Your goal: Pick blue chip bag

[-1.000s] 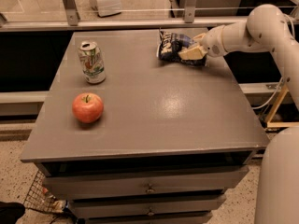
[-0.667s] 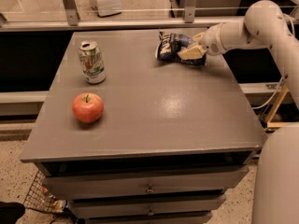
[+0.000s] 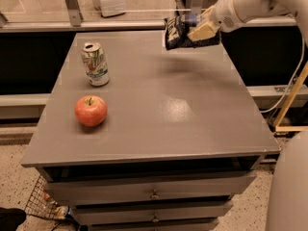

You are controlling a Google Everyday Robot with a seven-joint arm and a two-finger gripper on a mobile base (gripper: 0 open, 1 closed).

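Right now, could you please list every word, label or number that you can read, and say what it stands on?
Nothing can be read.
The bag, held by the claw over the far right edge of the table: white lettering, too blurred to read.
The can: green-and-white print, too blurred to read.
The apple and the drawers: no text visible.

Just one camera, up high at the near side of the tabletop point(image 3: 159, 109), looking down across it, hand point(image 3: 204, 31) gripping bag point(image 3: 174, 32) far right.
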